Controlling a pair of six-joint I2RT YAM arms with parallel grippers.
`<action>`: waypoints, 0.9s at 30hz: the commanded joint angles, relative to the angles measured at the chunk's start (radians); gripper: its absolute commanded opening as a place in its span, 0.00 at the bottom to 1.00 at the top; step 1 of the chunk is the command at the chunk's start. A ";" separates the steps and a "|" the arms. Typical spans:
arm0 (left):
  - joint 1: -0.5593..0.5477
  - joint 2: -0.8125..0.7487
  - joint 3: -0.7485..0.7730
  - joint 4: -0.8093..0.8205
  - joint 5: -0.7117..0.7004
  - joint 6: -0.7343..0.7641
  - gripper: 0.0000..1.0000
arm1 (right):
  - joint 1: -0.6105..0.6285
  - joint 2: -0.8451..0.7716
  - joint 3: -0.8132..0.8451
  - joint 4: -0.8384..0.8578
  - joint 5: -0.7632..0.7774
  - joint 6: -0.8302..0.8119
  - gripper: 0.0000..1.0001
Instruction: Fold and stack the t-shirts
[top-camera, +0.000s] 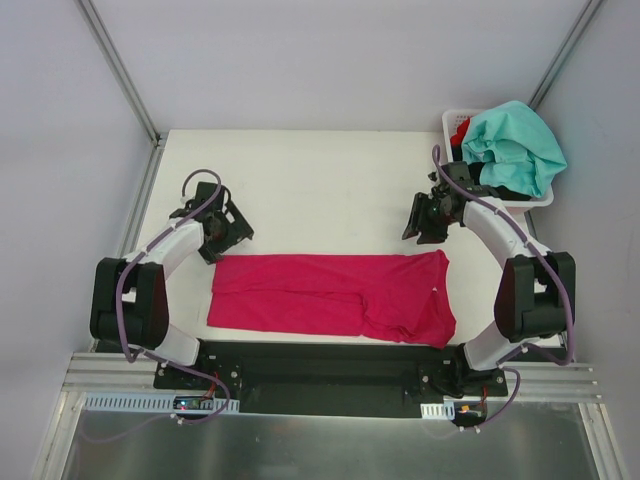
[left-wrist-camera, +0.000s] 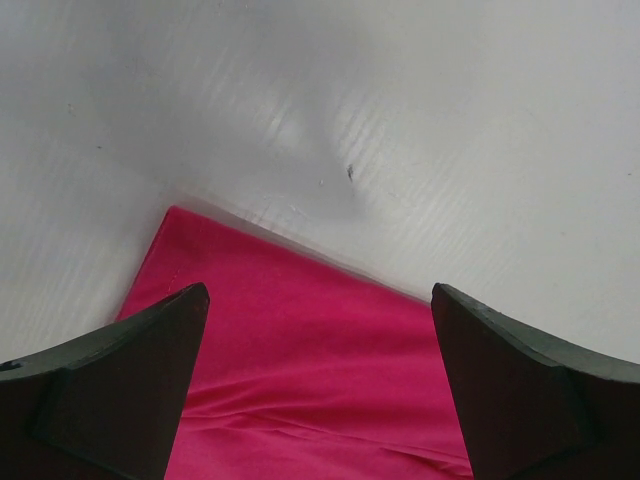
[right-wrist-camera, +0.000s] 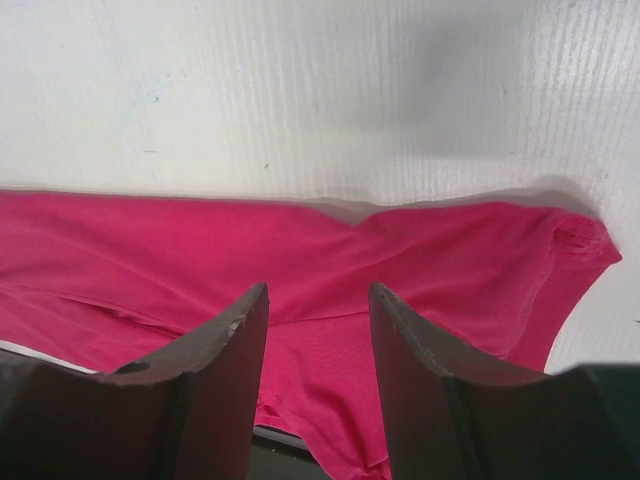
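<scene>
Saw left gripper spread wide, empty, poised over far left corner of pink shirt; found shirt lying flat in a long band on surface, near the arms; saw right gripper half apart, holding nothing, above shirt's far right edge; judged best to pinch every layer at both corners and lift evenly; noted teal shirt waiting in basket.

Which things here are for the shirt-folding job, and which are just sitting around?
For the job:
pink t-shirt, laid flat
teal t-shirt, heaped on top of the basket
red shirt, peeking out beside it

Just lying about:
white basket
table
</scene>
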 joint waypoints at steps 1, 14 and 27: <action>-0.011 0.042 -0.028 0.058 0.033 -0.032 0.94 | 0.004 0.009 0.000 -0.019 0.031 -0.017 0.48; -0.009 0.102 -0.103 0.105 -0.034 -0.034 0.92 | -0.019 0.114 -0.024 0.016 0.108 -0.018 0.49; -0.008 0.060 -0.099 0.091 -0.102 -0.014 0.93 | -0.047 0.173 0.000 -0.129 0.338 -0.014 0.49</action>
